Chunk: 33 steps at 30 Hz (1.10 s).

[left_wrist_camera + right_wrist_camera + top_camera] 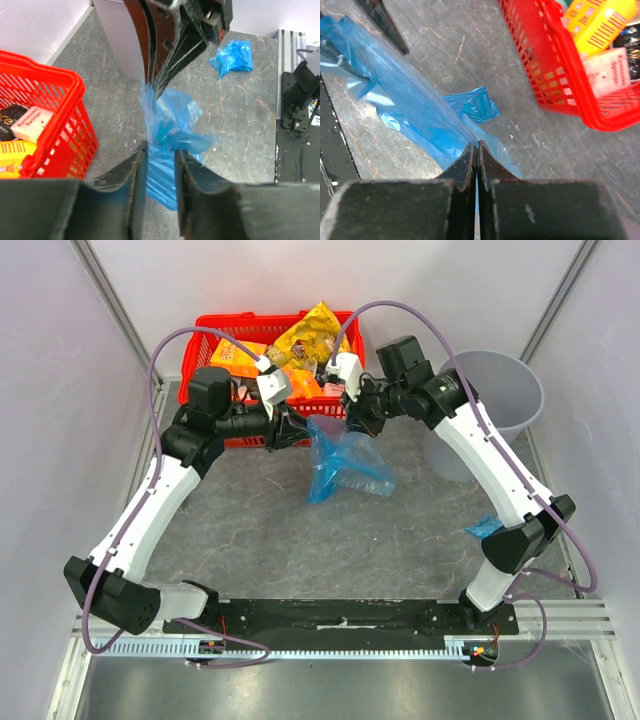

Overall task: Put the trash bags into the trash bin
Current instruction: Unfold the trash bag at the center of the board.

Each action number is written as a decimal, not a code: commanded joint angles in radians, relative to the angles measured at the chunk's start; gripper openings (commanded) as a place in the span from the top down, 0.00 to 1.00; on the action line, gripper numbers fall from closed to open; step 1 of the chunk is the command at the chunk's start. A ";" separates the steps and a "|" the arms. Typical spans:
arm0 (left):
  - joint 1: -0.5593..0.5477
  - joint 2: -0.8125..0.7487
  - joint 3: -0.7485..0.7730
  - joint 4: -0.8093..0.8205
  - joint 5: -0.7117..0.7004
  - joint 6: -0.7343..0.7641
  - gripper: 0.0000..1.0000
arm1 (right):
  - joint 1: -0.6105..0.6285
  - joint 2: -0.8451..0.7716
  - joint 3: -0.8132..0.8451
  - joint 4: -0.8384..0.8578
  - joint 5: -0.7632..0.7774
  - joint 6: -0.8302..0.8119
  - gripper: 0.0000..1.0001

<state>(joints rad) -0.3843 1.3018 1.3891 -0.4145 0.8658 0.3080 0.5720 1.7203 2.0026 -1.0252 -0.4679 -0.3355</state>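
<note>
nothing binned yet: right gripper (477,145) clamps the translucent blue plastic bag (345,465) at centre of the table (250,525); left gripper (160,150) sits slightly apart astride it. second crumpled bag (484,528) lies at 4 o'clock, round grey plastic bin (510,375) at 2 o'clock.

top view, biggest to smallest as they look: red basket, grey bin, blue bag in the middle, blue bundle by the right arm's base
red basket, largest even though partly covered
grey bin
middle blue bag
blue bundle, clearly smallest
</note>
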 commanded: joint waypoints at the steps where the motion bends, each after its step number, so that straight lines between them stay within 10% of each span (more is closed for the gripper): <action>1: 0.012 0.014 0.047 0.048 0.012 -0.078 0.57 | -0.003 -0.057 0.038 0.008 0.083 0.003 1.00; 17: 0.041 0.013 0.033 0.051 -0.066 -0.127 0.40 | -0.003 -0.050 0.084 0.080 0.222 0.110 1.00; 22: 0.090 -0.001 0.019 0.069 -0.142 -0.132 0.13 | -0.004 -0.036 0.116 0.097 0.275 0.141 1.00; 33: 0.062 0.004 0.005 0.131 -0.011 -0.271 0.08 | -0.004 -0.024 0.150 0.139 0.312 0.199 1.00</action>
<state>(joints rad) -0.2955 1.3212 1.3975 -0.3702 0.8223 0.1493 0.5694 1.6955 2.1021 -0.9386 -0.1738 -0.1780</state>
